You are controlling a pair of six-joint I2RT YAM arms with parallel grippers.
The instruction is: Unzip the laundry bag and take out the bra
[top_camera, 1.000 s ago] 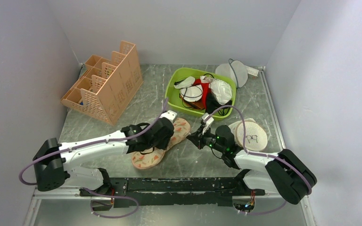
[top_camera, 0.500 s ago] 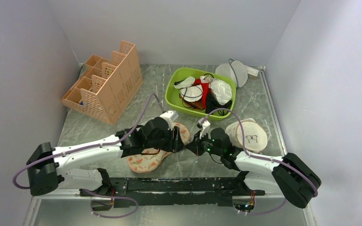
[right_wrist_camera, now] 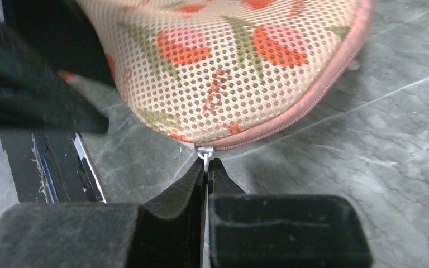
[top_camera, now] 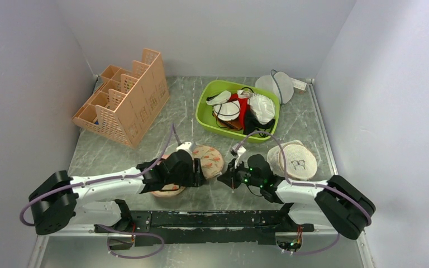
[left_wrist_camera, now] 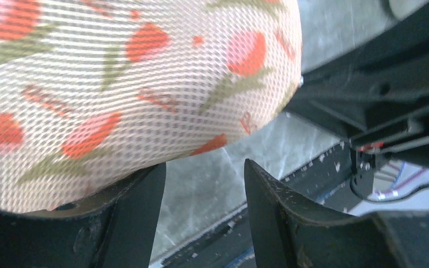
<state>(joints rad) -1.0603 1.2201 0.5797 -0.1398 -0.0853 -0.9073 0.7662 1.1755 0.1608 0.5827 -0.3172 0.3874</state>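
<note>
The right gripper (right_wrist_camera: 206,166) pinches the metal zipper pull (right_wrist_camera: 204,153) at the laundry bag (right_wrist_camera: 229,67) edge; the left gripper (left_wrist_camera: 204,181) stands spread, bag mesh resting over one finger (left_wrist_camera: 125,215).

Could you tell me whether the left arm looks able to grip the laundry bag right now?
Probably yes: the left gripper is open with the laundry bag lying against one finger, nothing between them. The right gripper only pinches the zipper pull at the bag's edge.
</note>
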